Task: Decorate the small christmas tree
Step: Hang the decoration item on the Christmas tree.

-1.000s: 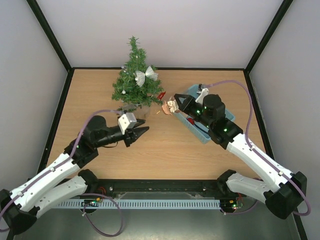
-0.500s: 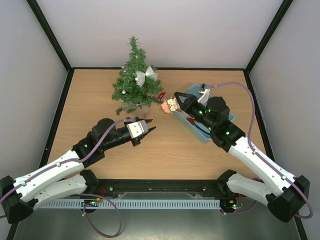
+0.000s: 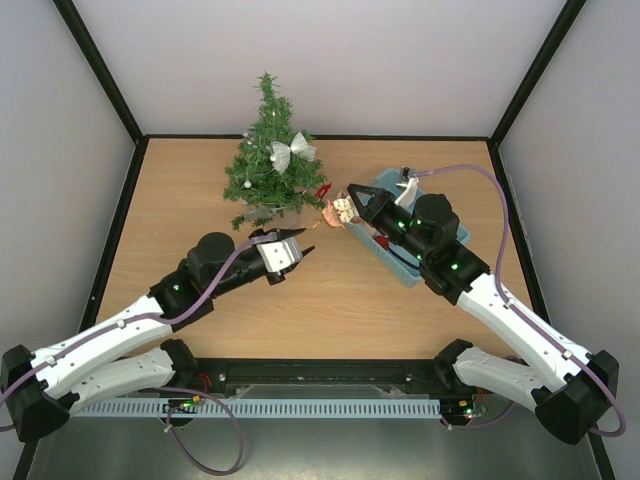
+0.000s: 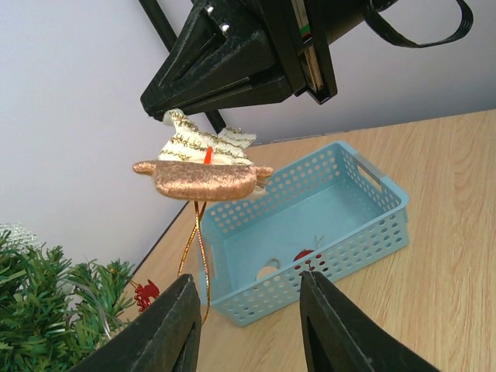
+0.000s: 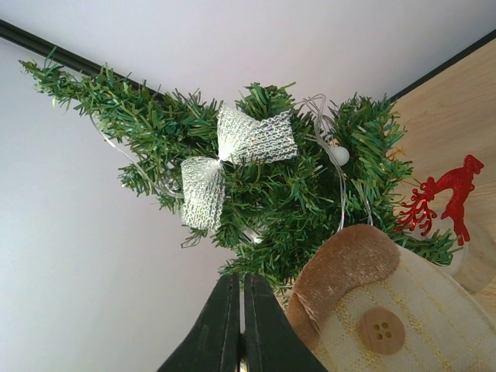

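Observation:
The small christmas tree (image 3: pixel 268 160) stands at the back of the table, carrying a silver mesh bow (image 3: pixel 291 152) and a red reindeer (image 3: pixel 322 190). My right gripper (image 3: pixel 350 199) is shut on a brown and cream fabric ornament (image 3: pixel 340 211), held in the air just right of the tree's lower branches. In the left wrist view the ornament (image 4: pixel 203 174) hangs from the right fingertips with its gold loop (image 4: pixel 198 240) dangling below. My left gripper (image 3: pixel 300 243) is open and empty, low in front of the tree, pointing up at the ornament.
A light blue perforated basket (image 4: pixel 372 203) sits on the table under the right arm, with a red ornament (image 4: pixel 308 256) and a round pale one inside. In the right wrist view the tree (image 5: pixel 294 186) fills the space just beyond the shut fingers.
My left arm has reached forward and to the right, bringing its open jaws closer to the hanging ornament. The right gripper shifted slightly, still holding the ornament.

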You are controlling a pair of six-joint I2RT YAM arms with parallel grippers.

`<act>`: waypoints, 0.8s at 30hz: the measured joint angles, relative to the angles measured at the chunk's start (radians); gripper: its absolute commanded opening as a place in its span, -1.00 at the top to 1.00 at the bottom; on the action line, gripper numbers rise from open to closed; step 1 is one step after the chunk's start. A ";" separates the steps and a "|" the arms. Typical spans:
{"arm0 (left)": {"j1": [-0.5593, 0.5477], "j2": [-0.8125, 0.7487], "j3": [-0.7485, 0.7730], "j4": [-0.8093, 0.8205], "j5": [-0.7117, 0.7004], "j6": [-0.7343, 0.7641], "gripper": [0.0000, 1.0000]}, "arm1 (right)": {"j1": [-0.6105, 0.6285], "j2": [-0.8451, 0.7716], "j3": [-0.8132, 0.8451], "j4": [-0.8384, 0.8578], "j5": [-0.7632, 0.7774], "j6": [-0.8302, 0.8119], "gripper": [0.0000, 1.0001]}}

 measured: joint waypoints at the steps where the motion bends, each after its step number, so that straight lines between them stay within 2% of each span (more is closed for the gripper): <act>1: 0.000 0.002 0.000 0.002 0.000 0.003 0.24 | 0.000 0.000 0.000 0.001 -0.001 0.001 0.97; 14: 0.000 0.029 0.000 0.016 -0.024 0.032 0.22 | 0.000 -0.007 0.000 0.006 -0.002 0.006 0.97; 24: 0.000 0.058 0.001 0.034 -0.037 0.048 0.28 | 0.000 -0.008 0.000 0.006 -0.006 0.013 0.97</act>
